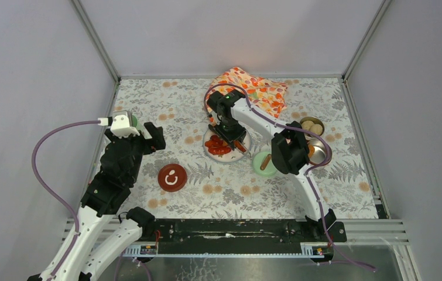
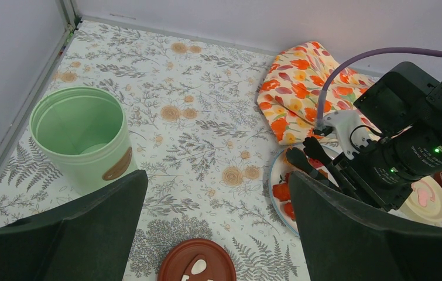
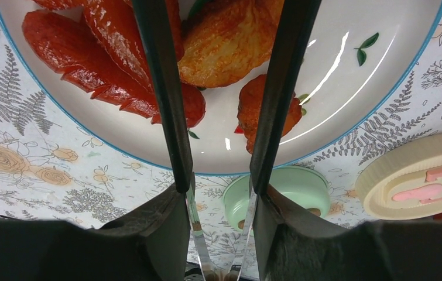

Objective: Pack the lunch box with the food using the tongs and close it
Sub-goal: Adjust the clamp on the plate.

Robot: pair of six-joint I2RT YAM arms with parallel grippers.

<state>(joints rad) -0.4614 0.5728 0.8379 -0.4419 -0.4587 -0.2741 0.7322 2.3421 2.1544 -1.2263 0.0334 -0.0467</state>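
Note:
My right gripper [image 3: 221, 199] is shut on the tongs [image 3: 165, 88] and hangs over the white plate [image 3: 335, 76]. The two dark arms of the tongs reach down among the orange-red food [image 3: 84, 52]. A golden fried chunk [image 3: 224, 41] lies between the arms; I cannot tell whether they pinch it. The same tongs [image 2: 301, 159] show over the plate [image 2: 277, 175] in the left wrist view. My left gripper [image 2: 218, 234] is open and empty beside the tall mint-green pot [image 2: 84, 137] of the lunch box. Two steel bowls [image 1: 319, 152] stand at the right, and one [image 1: 312, 124] holds beige balls.
A dark red lid [image 1: 172, 177] lies in front of the left gripper. A green lid [image 3: 288, 193] and a cream lid [image 3: 423, 181] lie near the plate. The orange flowered cloth [image 1: 253, 88] is bunched at the back wall. The right arm [image 1: 285, 149] reaches across beside the bowls.

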